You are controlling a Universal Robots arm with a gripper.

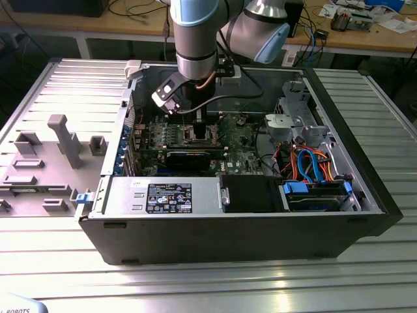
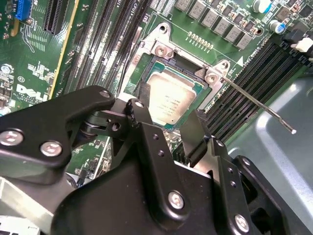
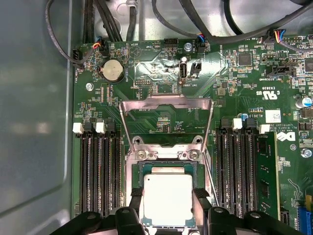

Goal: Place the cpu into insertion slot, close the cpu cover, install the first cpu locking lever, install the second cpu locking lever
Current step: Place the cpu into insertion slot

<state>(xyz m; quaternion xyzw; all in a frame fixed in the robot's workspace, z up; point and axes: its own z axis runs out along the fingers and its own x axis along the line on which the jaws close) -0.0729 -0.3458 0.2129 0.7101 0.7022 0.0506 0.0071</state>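
**A skewed release is the danger here**

The claw (image 3: 168,195) is closed to chip width, with a finger (image 3: 136,197) against each opposite edge of the cpu (image 3: 167,201). The cpu lies flat in the socket (image 3: 131,169) directly beneath the claw, metal lid up (it is square, so it has no long axis). Any tilt on letting go could bend the contacts. The cpu cover (image 3: 166,102) stands raised just beyond the fingertips.

I see a green motherboard (image 3: 244,93) carrying a round coin battery (image 3: 112,70), and blue and orange cables (image 1: 311,163) inside the black case (image 1: 260,241).
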